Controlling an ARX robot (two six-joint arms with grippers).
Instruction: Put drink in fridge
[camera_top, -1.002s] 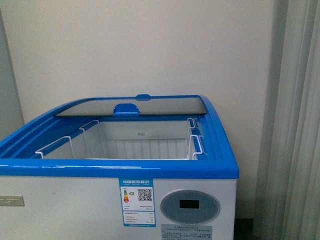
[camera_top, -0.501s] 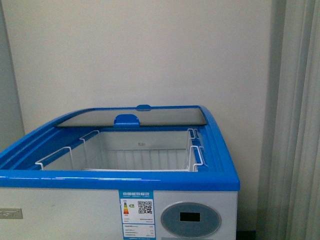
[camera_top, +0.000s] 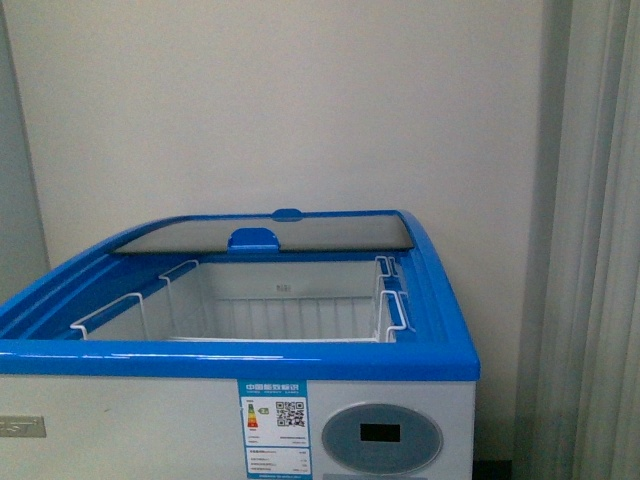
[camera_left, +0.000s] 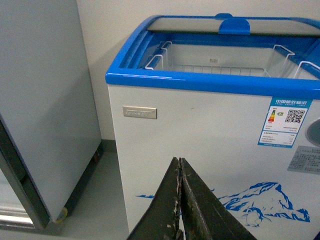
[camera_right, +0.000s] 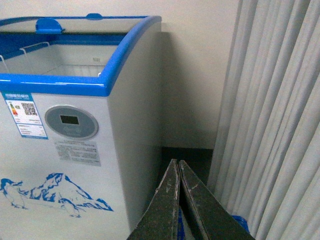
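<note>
The fridge (camera_top: 150, 420) is a white chest freezer with a blue top rim, filling the lower front view. Its glass lid (camera_top: 270, 234) is slid to the back, so the inside and its white wire basket (camera_top: 385, 300) lie open. The drink is out of view in every frame. My left gripper (camera_left: 180, 162) is shut and empty, held low in front of the fridge (camera_left: 200, 150) wall above the mountain graphic. My right gripper (camera_right: 178, 163) is shut and empty too, pointing at the gap beside the fridge's (camera_right: 135, 140) right side. Neither arm shows in the front view.
A tall grey-white cabinet (camera_left: 45, 110) stands left of the fridge, with a narrow strip of floor between them. A pale curtain (camera_right: 270, 125) hangs close to the fridge's right side. A plain wall (camera_top: 300, 100) rises behind. Something blue (camera_right: 239, 221) lies on the floor by the curtain.
The front view shifted about a second ago, so the fridge sits slightly lower in frame; over the last half second it has held still.
</note>
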